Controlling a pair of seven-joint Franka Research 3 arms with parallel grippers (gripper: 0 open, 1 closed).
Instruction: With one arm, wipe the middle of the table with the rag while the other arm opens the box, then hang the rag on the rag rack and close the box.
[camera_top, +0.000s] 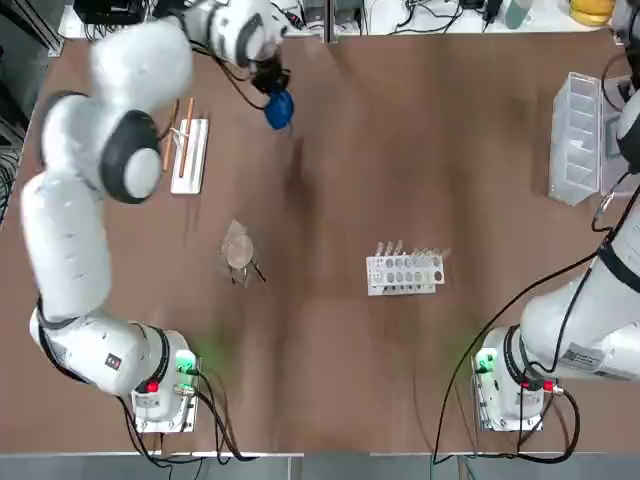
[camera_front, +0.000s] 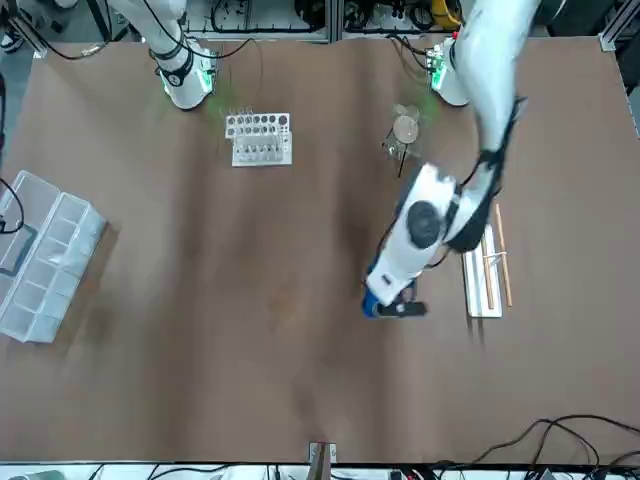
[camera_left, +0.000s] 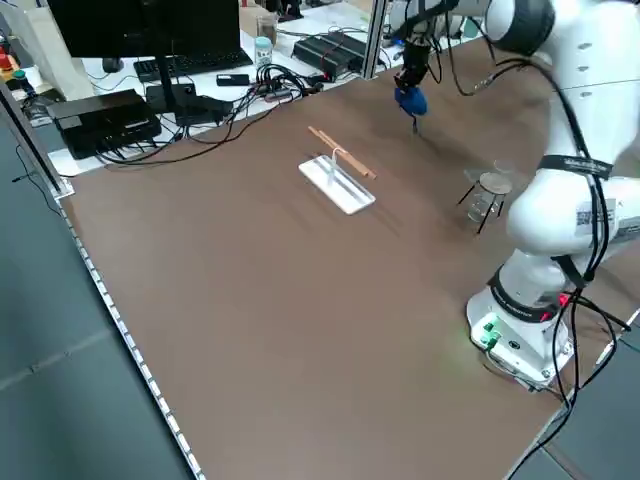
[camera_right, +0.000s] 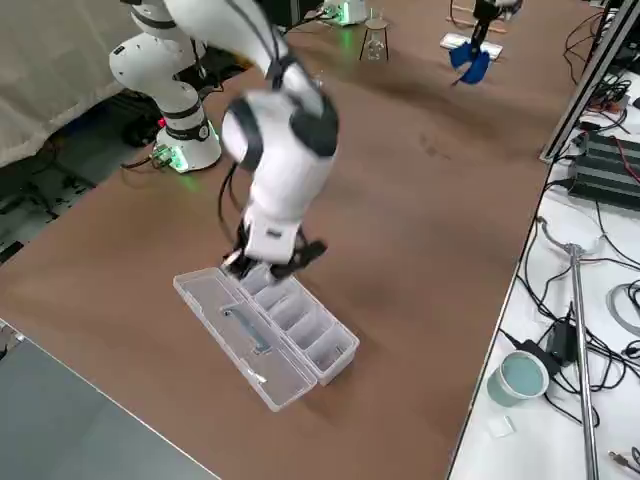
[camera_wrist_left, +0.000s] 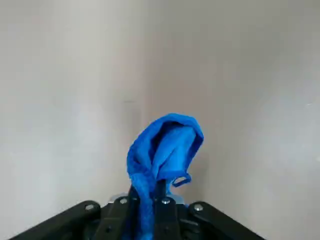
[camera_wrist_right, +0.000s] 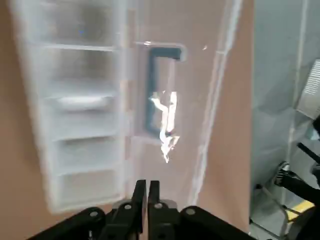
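At the table's far left side, seen from overhead, our left gripper hangs above the surface with its fingers clamped on the rag, which dangles in a blue bunch off the tabletop; the left wrist view shows the cloth pinched between the pads and drooping free. Just left of it lies the rack, a white base with two thin wooden rods, bare of any cloth. Nearer the middle we see a tan round thing in clear wrapping, then a white holder with round holes, both well apart from the rag. Far to the right the box lies open, its lid flat on the table beside the compartment tray, the handle showing on the lid in the right side view. Our right gripper hovers high above the table by the box, fingers pressed together on nothing, as the right wrist view shows
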